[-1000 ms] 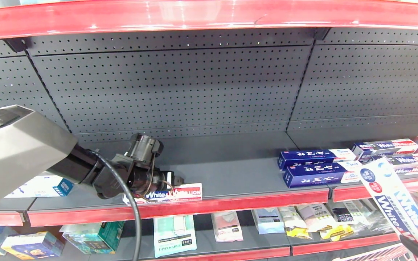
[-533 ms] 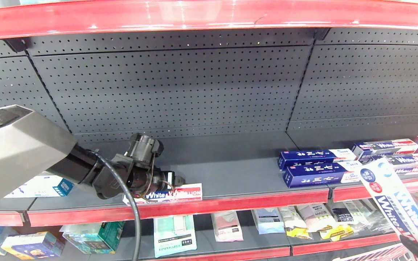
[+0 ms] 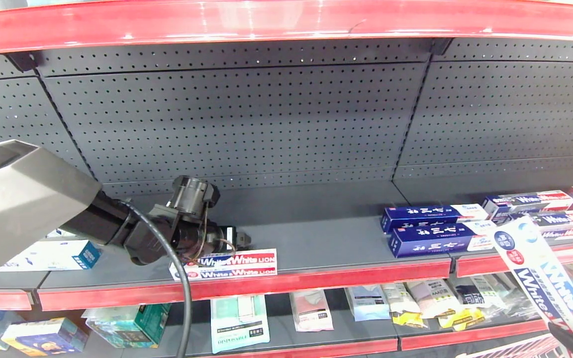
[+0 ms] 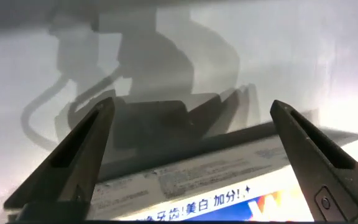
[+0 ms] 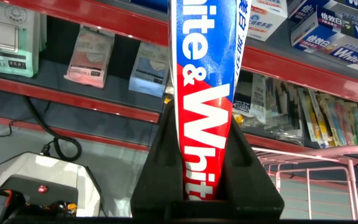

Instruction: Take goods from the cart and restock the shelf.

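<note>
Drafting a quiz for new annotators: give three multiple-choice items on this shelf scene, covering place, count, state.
1. The lying toothpaste box rests: A) at its shelf section's front edge; B) on the lower shelf; C) against the pegboard.
2. Dark blue boxes on that section: A) one; B) two; C) four.
3. The right end effector is: A) open; B) shut on the held toothpaste box; C) shut on nothing.
Answers: 1A, it lies by the red lip; 2B, two side by side; 3B, fingers clamp it.

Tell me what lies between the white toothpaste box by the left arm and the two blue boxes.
Nothing: the head view shows bare grey shelf between the white toothpaste box and the blue boxes.
</note>
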Robot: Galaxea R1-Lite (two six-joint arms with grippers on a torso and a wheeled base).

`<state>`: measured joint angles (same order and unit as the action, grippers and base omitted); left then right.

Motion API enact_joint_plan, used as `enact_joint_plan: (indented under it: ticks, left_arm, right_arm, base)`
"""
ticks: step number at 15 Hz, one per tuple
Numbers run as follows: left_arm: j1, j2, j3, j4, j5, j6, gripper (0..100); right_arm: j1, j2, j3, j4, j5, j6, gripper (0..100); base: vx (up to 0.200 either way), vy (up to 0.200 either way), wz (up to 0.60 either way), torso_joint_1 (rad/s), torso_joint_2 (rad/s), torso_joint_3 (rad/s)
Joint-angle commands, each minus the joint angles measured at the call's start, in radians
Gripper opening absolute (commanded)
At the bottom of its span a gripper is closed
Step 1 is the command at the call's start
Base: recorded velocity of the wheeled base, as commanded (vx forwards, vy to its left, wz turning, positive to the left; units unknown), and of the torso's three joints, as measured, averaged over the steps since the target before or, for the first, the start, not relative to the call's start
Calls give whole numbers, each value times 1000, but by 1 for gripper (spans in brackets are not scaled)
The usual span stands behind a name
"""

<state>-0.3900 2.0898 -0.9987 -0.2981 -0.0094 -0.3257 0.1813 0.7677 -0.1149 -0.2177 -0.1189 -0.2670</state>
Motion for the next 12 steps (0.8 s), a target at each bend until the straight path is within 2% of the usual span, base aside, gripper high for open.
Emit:
enact_joint_plan:
  ticks: [1,5,12]
  left_arm:
    - [2,-31,-1,5,-1,-1,100]
    - [11,-93,32,5,15,-3,100]
    - [71,-352,275,-13,114,-7,100]
  right_arm:
    - [0,1,-2,0,1,-1,0]
    - [0,1,1,0,1,2,0]
    - [-2,1,-2,0,1,6,0]
  base:
    - [0,0,0,0,0,0]
    - [0,0,0,0,0,0]
    - [0,0,0,0,0,0]
